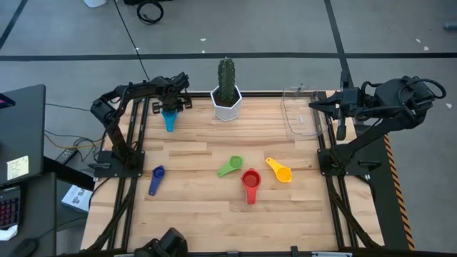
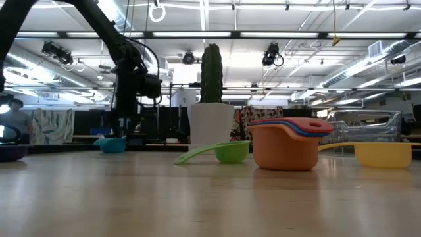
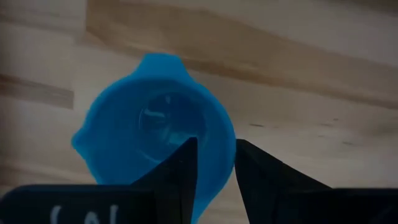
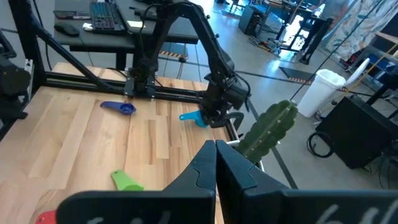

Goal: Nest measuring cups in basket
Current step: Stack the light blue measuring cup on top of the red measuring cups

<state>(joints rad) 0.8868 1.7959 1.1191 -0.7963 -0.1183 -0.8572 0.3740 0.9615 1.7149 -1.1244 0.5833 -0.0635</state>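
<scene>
A light blue measuring cup (image 1: 169, 121) (image 3: 149, 124) is at the table's far left, under my left gripper (image 1: 170, 107) (image 3: 214, 177), which points down and is part open around its wall. A dark blue cup (image 1: 156, 178), a green cup (image 1: 230, 166), a yellow cup (image 1: 280, 171) and a nested stack with red on top (image 1: 250, 182) (image 2: 286, 145) rest bottom down on the table. The clear basket (image 1: 300, 114) stands at the far right. My right gripper (image 1: 314, 106) (image 4: 216, 162) hangs shut, high over the basket's right side. My left gripper is part open astride the light blue cup's wall at the rim (image 3: 219, 146), with one finger (image 3: 180, 177) inside the bowl and the other (image 3: 264, 180) outside. The fingers come from above, pointing down. The cup is upright; whether its bottom is on the table I cannot tell.
A white pot with a green cactus (image 1: 226, 93) stands at the far middle, between the light blue cup and the basket. Bare wood lies across the near half of the table (image 1: 214, 221). Black frame rails run along both sides.
</scene>
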